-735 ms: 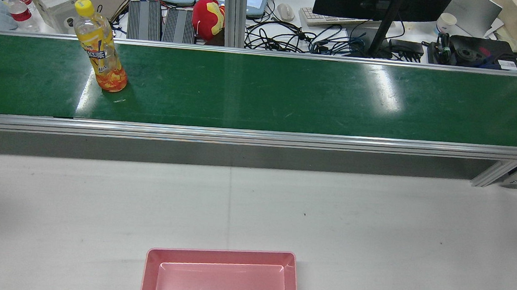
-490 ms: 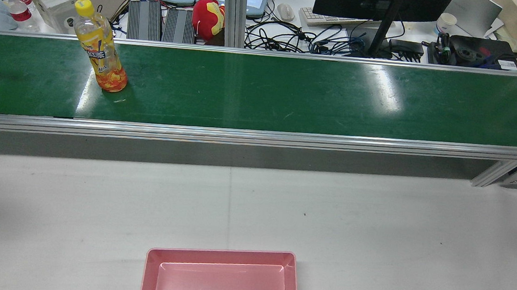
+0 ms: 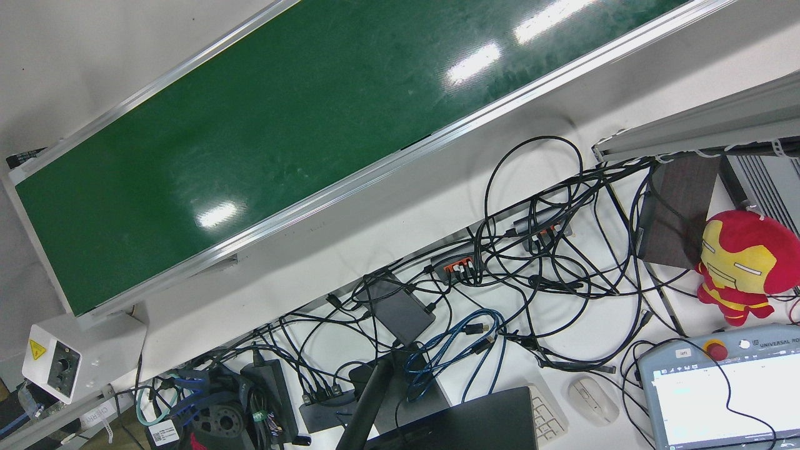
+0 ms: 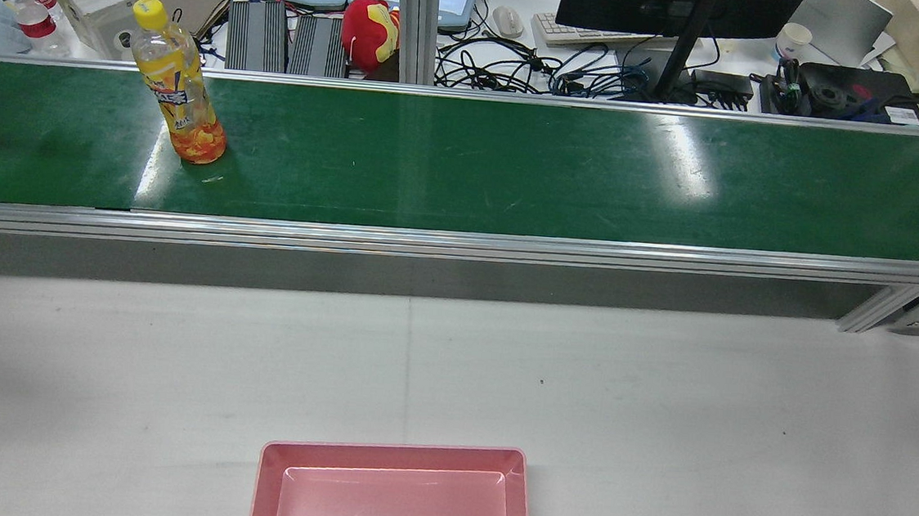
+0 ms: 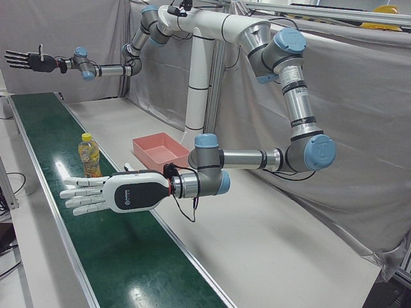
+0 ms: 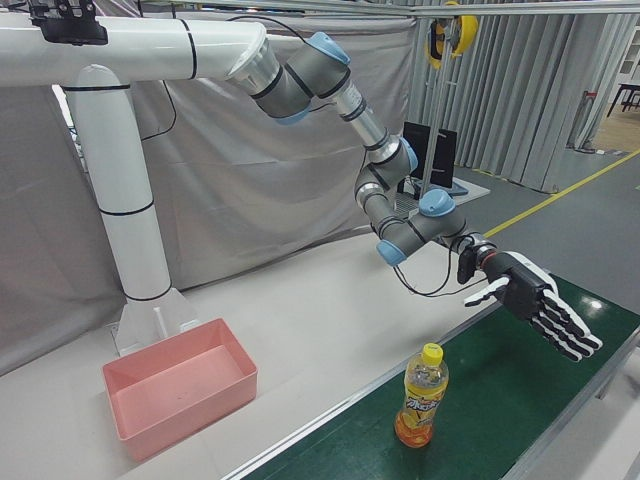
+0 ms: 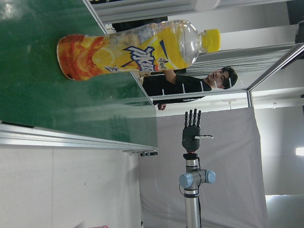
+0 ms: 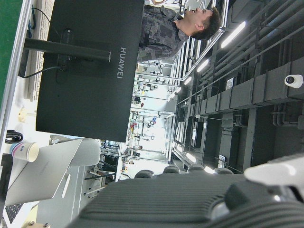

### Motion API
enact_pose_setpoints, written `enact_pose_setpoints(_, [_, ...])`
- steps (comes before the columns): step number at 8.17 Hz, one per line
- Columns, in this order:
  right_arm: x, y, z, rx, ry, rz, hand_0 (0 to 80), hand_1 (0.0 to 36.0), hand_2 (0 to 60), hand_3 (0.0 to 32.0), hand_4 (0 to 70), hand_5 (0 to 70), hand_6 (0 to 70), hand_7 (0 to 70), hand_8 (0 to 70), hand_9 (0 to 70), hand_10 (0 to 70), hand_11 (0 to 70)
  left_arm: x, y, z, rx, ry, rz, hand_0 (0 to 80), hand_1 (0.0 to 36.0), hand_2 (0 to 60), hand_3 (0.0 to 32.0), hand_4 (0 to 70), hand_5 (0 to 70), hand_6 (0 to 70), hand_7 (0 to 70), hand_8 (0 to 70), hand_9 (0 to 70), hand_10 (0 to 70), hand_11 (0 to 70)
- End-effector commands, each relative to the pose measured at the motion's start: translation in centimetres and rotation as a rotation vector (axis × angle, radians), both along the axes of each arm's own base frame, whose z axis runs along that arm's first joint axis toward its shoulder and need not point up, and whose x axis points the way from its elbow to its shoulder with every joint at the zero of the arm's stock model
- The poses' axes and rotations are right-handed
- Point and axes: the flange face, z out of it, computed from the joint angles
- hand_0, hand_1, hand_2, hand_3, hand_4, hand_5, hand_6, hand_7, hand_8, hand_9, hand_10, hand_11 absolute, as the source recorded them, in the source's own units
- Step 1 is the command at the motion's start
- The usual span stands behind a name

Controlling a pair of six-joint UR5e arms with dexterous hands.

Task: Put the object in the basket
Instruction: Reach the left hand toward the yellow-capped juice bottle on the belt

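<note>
Yellow-capped juice bottle [image 4: 181, 97] stands upright on green conveyor belt [image 4: 515, 172], upper left of rear view, well apart from pink basket [image 4: 395, 451] at bottom centre. Left hand [image 5: 109, 192] hovers near it, flat, fingers spread, holding nothing. Right hand [image 5: 29, 61], upper left of left-front view, also splayed and empty. Risk: tall narrow bottle likely tips if fingers knock it sideways; smooth plastic may slip from a loose grasp.

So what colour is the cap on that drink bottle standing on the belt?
Yellow. The bottle has a yellow cap, clearest in the right-front view.
</note>
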Motion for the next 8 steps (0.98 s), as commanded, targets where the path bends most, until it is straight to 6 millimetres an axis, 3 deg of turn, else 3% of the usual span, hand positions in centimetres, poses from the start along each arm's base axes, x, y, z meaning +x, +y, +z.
enact_pose_setpoints(1, [0.0,0.0,0.0,-0.001,0.000,0.000,0.0,0.0,0.0,0.0,0.0,0.0,0.0,0.0,0.0,0.0,0.0,0.0,6.1,1.0,-0.8,-0.005,0.000,0.035,80.0,22.9,0.0,2.0,5.5,12.5,0.0,0.0,2.9,2.4,0.1,3.6])
enact_pose_setpoints(2, [0.0,0.0,0.0,0.001,0.000,0.000,0.0,0.0,0.0,0.0,0.0,0.0,0.0,0.0,0.0,0.0,0.0,0.0,8.3,1.2,-1.3,-0.003,0.020,0.028,80.0,19.4,0.0,2.2,4.5,12.7,0.0,0.0,2.7,2.2,0.0,3.0])
enact_pose_setpoints(3, [0.0,0.0,0.0,-0.001,0.000,0.000,0.0,0.0,0.0,0.0,0.0,0.0,0.0,0.0,0.0,0.0,0.0,0.0,9.3,1.1,-1.9,0.002,0.033,0.019,80.0,19.4,0.0,2.8,3.7,12.5,0.0,0.0,2.6,2.1,0.0,3.3])
enact_pose_setpoints(5, [0.0,0.0,0.0,-0.001,0.000,0.000,0.0,0.0,0.0,0.0,0.0,0.0,0.0,0.0,0.0,0.0,0.0,0.0,12.5,1.2,-3.4,0.006,0.065,0.003,80.0,22.5,0.0,1.4,4.7,15.0,0.0,0.0,2.7,2.4,0.5,4.1])
enact_pose_setpoints(6, [0.0,0.0,0.0,-0.001,0.000,0.000,0.0,0.0,0.0,0.0,0.0,0.0,0.0,0.0,0.0,0.0,0.0,0.0,14.8,1.2,-4.7,-0.012,0.064,-0.003,77.0,26.5,0.0,1.6,4.4,15.6,0.0,0.0,2.8,2.4,0.8,4.6])
enact_pose_setpoints(8, [0.0,0.0,0.0,0.001,0.000,0.000,0.0,0.0,0.0,0.0,0.0,0.0,0.0,0.0,0.0,0.0,0.0,0.0,17.3,0.6,-7.9,-0.013,0.030,0.010,77.5,25.9,0.0,2.2,4.0,15.9,0.0,0.0,3.1,2.8,0.8,4.6])
